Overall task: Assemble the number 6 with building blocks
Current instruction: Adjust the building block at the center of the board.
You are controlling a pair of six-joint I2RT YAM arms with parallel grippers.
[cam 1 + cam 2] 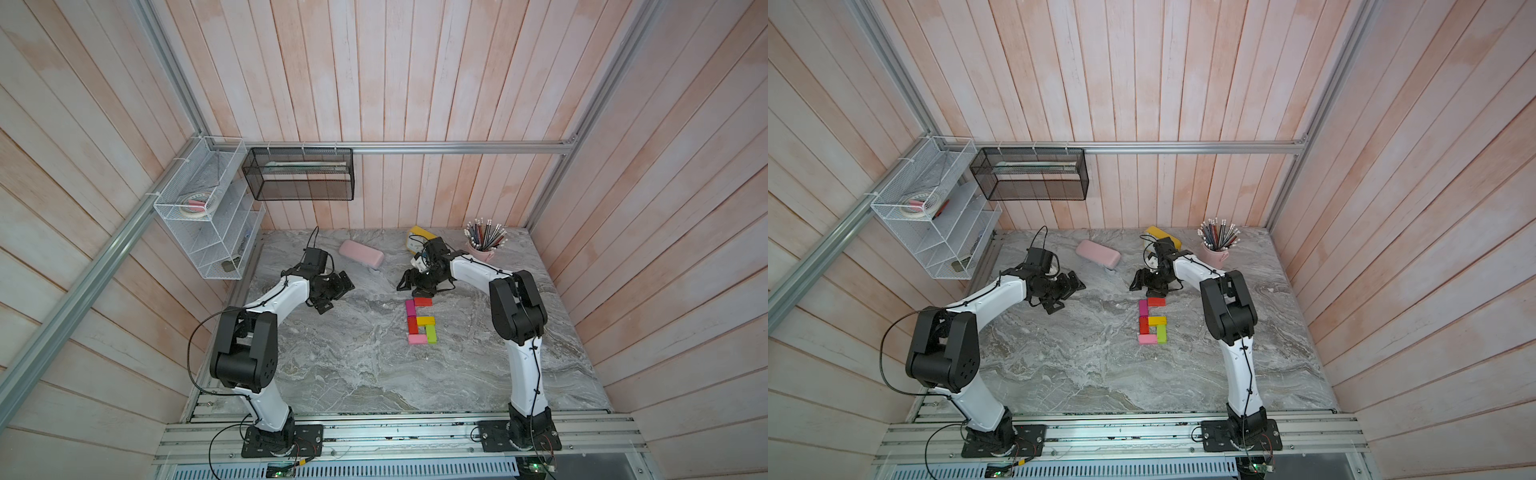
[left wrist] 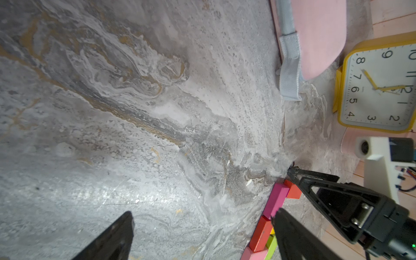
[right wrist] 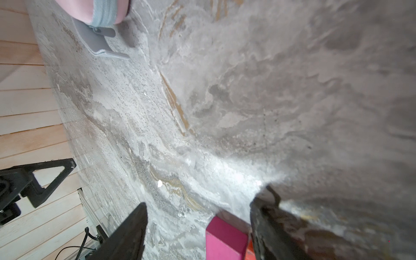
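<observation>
The building blocks lie flat on the marble table as a closed-up figure in both top views. It is made of a red top block (image 1: 423,301), a magenta one (image 1: 410,308), a second red (image 1: 412,325), a yellow (image 1: 425,321), a lime green (image 1: 431,333) and a light pink (image 1: 417,339). My right gripper (image 1: 411,286) hangs open just behind the figure's top. In the right wrist view the magenta block's end (image 3: 225,238) shows between the spread fingers (image 3: 130,231), not gripped. My left gripper (image 1: 337,296) is open and empty, well left of the blocks (image 2: 278,198).
A rounded pink case (image 1: 360,254) lies behind and between the arms. A yellow clock (image 1: 419,239) and a pink cup of pencils (image 1: 484,245) stand at the back right. A white wire shelf (image 1: 208,216) and a black mesh basket (image 1: 299,174) hang on the wall.
</observation>
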